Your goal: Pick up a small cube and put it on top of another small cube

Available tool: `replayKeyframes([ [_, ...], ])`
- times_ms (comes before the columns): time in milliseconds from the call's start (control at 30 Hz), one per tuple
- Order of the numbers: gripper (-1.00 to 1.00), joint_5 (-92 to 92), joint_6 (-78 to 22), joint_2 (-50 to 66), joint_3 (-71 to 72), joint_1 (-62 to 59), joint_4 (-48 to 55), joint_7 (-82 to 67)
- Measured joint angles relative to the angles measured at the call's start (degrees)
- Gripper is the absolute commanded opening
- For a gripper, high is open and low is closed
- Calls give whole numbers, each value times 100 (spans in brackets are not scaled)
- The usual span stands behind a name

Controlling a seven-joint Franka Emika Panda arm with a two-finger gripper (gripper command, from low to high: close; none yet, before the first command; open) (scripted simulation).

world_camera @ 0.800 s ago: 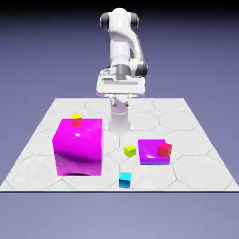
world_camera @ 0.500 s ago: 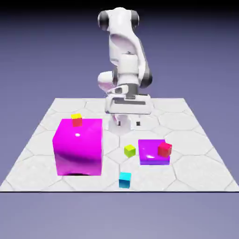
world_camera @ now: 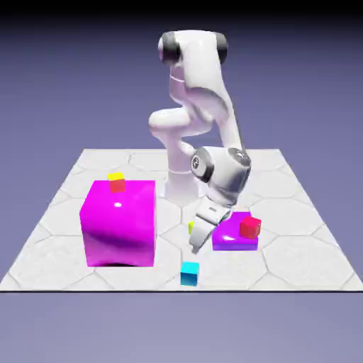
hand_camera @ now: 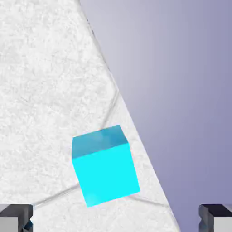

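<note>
The tiny cyan small cube [world_camera: 189, 273] rests on the table near its front edge. In the hand view the cyan cube [hand_camera: 104, 165] lies ahead of the fingers and between their lines, apart from both. My gripper [world_camera: 196, 246] hangs tilted just above and behind it, open and empty. Its two grey fingertips [hand_camera: 16, 217] show wide apart at the hand view's bottom corners. A yellow-green small cube [world_camera: 191, 226] peeks out from behind the hand. A red small cube [world_camera: 249, 227] sits on the low magenta block [world_camera: 230, 237].
A big magenta block [world_camera: 119, 223] stands at the exterior view's left, with a single yellow-orange cube [world_camera: 117, 186] on top. The table's edge [hand_camera: 136, 131] runs close beside the cyan cube.
The arm has swung down and forward from above the table's back. The hand now hangs tilted over the cyan cube and covers most of the yellow-green cube. No cube has moved.
</note>
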Motion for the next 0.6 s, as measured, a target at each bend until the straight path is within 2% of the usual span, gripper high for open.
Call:
replayKeyframes([
  [133, 0, -282, -370, 496, -81, 184, 315, -336],
  [233, 0, -516, 260, 1118, -226, 77, 332, -127],
  [267, -100, -579, 428, 1284, -265, 48, 337, -71],
  [333, -100, -571, 426, 1284, -264, 48, 337, -77],
  [467, -100, -259, -394, 475, -39, 175, 306, -332],
  [600, -100, -85, -795, 50, 791, 2, 120, -81],
])
